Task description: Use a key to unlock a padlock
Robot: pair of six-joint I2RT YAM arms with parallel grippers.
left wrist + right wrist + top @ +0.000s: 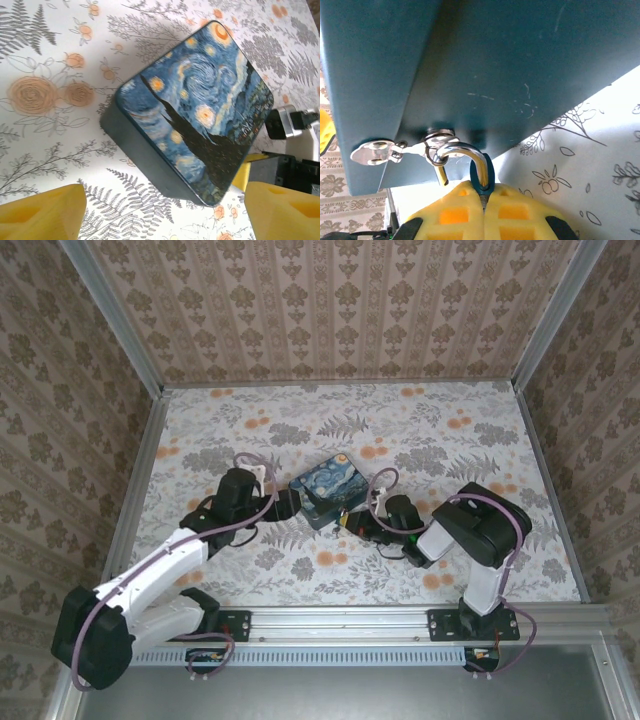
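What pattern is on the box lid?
The box lid shows a blue starry-night painting, clearest in the left wrist view.

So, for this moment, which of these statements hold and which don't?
1. The left gripper is open, with its fingers clear of the painted box. True.
2. The right gripper is open and holds nothing. False: it is shut on the padlock.
3. The padlock's shackle hooks through a metal ring on the side of the box. True.
4. The box sits against the far wall. False: it lies mid-table, between the two grippers.
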